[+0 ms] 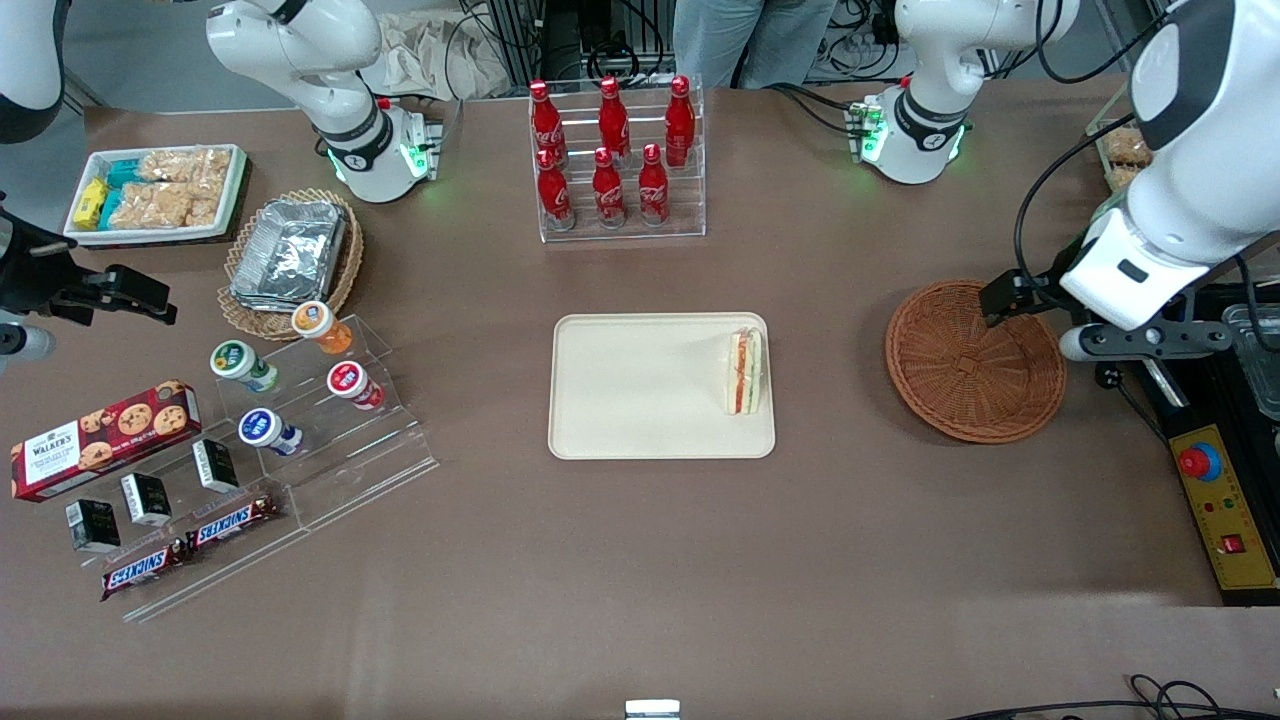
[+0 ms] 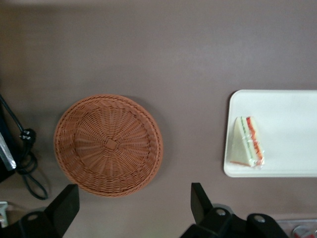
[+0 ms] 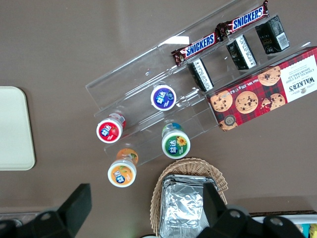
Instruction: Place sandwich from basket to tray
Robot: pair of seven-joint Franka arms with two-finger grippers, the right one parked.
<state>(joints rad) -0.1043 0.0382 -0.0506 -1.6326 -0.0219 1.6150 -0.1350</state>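
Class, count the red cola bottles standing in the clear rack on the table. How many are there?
6. The red cola bottles stand in the clear rack, three on its upper step, three on the lower. None seems hidden. The gripper hangs open above the basket.

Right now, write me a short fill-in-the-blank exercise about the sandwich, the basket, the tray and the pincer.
1. The sandwich lies on the ____.
2. The basket holds ____.
3. The pincer hovers above the table beside the basket with its fingers ____.
4. On the tray, the sandwich sits at the end nearer the ____.

Missing words: tray; nothing; open; basket
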